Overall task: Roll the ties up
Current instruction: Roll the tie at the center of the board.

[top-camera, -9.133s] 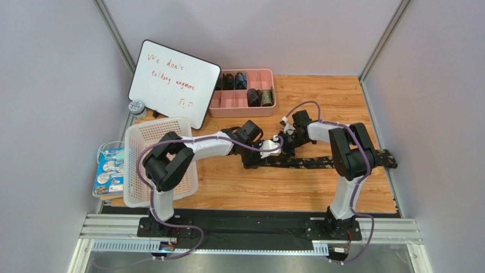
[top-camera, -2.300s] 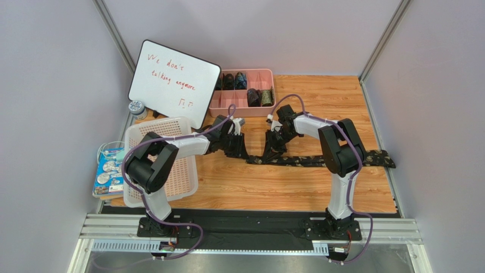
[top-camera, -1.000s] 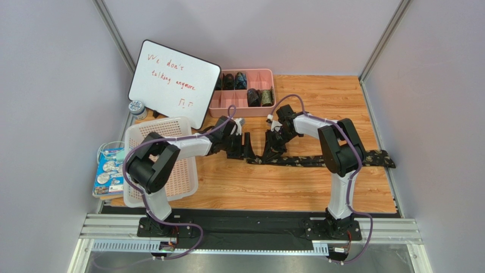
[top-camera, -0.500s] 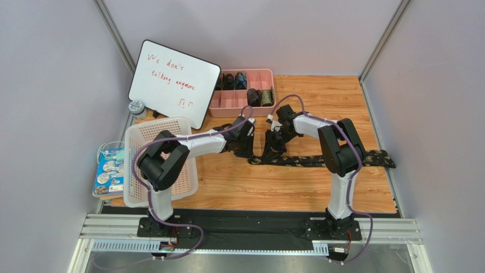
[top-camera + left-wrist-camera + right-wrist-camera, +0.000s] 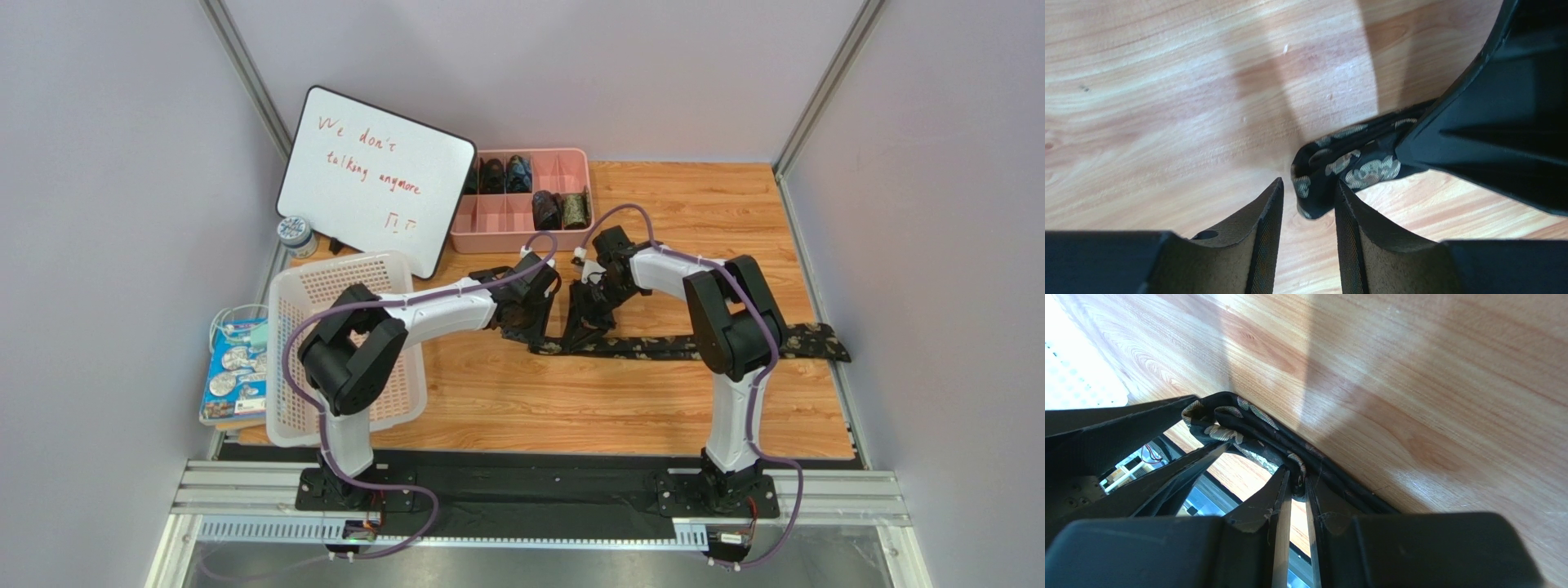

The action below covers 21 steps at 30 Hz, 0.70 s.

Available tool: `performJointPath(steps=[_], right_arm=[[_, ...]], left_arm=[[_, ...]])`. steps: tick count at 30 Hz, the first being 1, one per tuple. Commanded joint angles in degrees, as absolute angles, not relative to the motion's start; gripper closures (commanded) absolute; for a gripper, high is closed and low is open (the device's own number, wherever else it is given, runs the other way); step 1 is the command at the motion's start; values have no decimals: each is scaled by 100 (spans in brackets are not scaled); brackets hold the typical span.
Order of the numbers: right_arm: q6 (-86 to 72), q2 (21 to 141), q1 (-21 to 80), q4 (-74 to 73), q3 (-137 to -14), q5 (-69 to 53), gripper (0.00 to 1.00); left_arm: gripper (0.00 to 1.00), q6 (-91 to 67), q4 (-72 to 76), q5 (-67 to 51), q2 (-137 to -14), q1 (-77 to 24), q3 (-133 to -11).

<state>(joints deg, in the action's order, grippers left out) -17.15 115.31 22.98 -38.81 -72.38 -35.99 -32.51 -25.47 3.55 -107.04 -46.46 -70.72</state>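
My right pincer (image 5: pixel 1294 499) is clenched on the necktie (image 5: pixel 1223 432), left pincer (image 5: pixel 1306 236) released at its tip — close crooked and the fold could pop loose.

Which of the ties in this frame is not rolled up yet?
The long tie lying flat across the wooden table, running toward its right edge. The other ties sit as small rolls in the pink tray.

We look down from above and behind the arm bases (image 5: pixel 356 488) onto the whole table (image 5: pixel 638 404). Each wrist camera hangs close over the wood, facing out past its own fingers (image 5: pixel 1260 239). All three views share the folded end of the tie (image 5: pixel 1339 168) mid-table.
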Motion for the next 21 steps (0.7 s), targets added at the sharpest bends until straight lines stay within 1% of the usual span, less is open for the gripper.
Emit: performJointPath(steps=[1,3,6,7,9,10,17,18,21], right_arm=[[-1512,11892,2364,-3744,-7031,-2540,80],[-1503,11892,2364,-3753,-7049,-2540,80],[-1512,11900,2364,-3762,-7049,-2540,80],[-1512,11892,2356,-3753,-7058,-2540,80],[-1512,11900,2364,-3753,-7058,-2540,80],[-1520,11900,2356,-3753,-7049,-2549,80],[-1512,11892,2364,-3744,-7031,-2558,80],[-1512,11883,2364,-3735,-7031,-2558,80],[-1503,11883,2356,-3744,-7040,-2558,80]], left_arm=[[57,-3366,-3120,360,-10328,-4623,-7286],[58,-3375,-3103,299,-10301,-4623,-7277],[63,-3384,-3050,273,-10301,-4623,-7260],[67,-3392,-3006,238,-10301,-4623,-7251],[72,-3392,-2875,141,-10318,-4623,-7233],[78,-3401,-2822,115,-10310,-4623,-7233],[94,-3507,-2619,35,-10327,-4623,-7225],[100,-3507,-2637,53,-10327,-4623,-7225],[100,-3472,-2637,105,-10301,-4623,-7260]])
